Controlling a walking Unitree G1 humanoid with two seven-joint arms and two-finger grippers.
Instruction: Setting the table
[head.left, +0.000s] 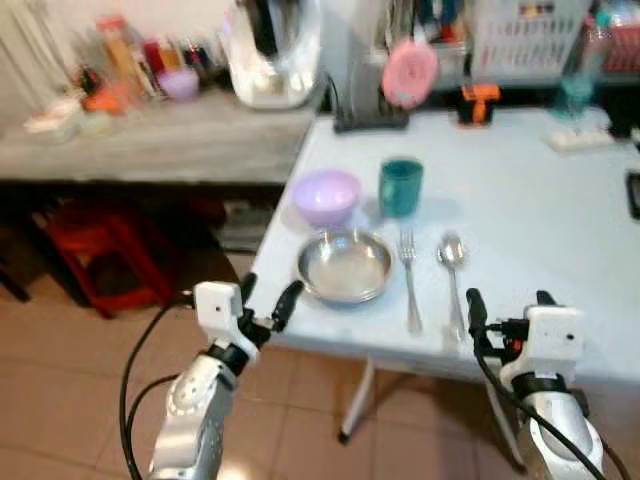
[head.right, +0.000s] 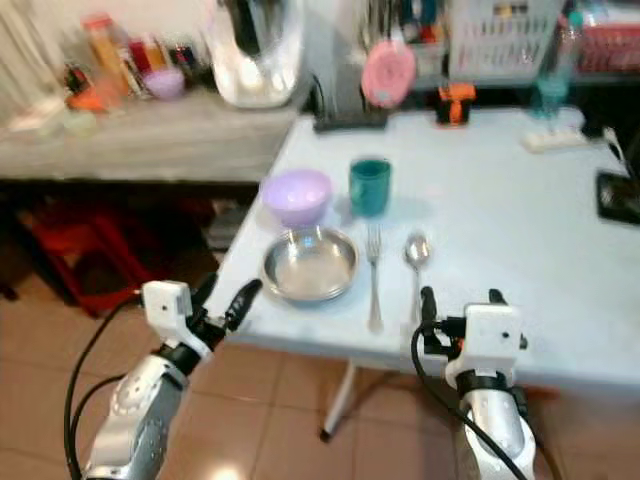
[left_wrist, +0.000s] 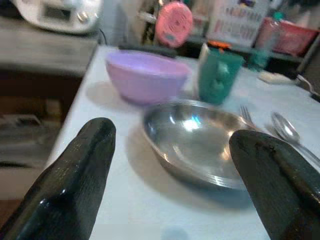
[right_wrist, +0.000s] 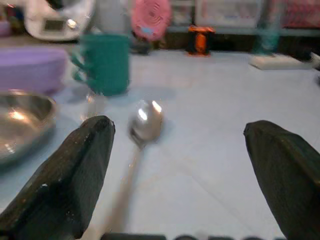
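Observation:
On the light blue table (head.left: 540, 220) near its front edge lies a steel plate (head.left: 345, 265). A fork (head.left: 409, 275) and a spoon (head.left: 453, 270) lie side by side to its right. Behind the plate stand a lilac bowl (head.left: 326, 195) and a teal mug (head.left: 401, 186). My left gripper (head.left: 266, 298) is open, held off the table's front left corner, facing the plate (left_wrist: 197, 137). My right gripper (head.left: 508, 302) is open at the front edge, just right of the spoon's (right_wrist: 142, 125) handle. Nothing is between either pair of fingers.
A grey counter (head.left: 150, 140) with bottles, a small bowl and a white appliance (head.left: 272, 50) adjoins the table on the left. A red stool (head.left: 100, 250) sits under it. At the table's back stand a pink fan (head.left: 410, 72), an orange object (head.left: 480, 100) and a power strip (head.left: 580, 138).

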